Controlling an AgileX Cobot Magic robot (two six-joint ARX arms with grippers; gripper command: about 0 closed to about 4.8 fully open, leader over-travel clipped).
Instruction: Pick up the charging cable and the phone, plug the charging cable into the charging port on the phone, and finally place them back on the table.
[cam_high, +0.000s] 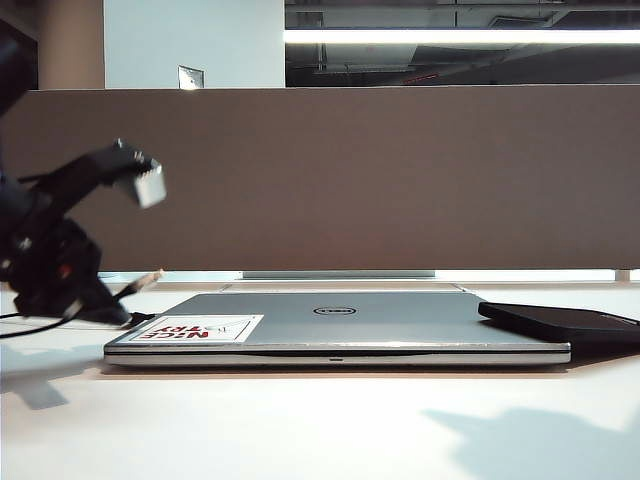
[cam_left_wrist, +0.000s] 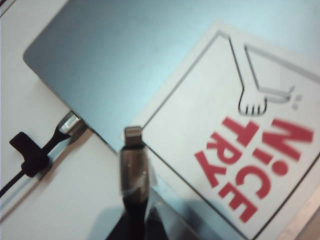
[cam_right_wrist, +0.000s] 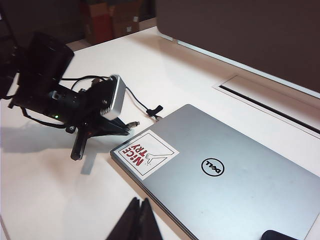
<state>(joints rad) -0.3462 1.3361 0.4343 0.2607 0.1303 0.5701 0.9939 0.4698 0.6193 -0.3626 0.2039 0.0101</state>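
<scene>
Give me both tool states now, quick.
Left tool: shut on the cable, plug sticking out over the laptop corner.
Right tool: shut, empty, above the table by the laptop.

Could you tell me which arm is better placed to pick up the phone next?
The right. Its gripper is shut and empty above the table by the laptop, nearer the phone; the left gripper already holds the charging cable.
</scene>
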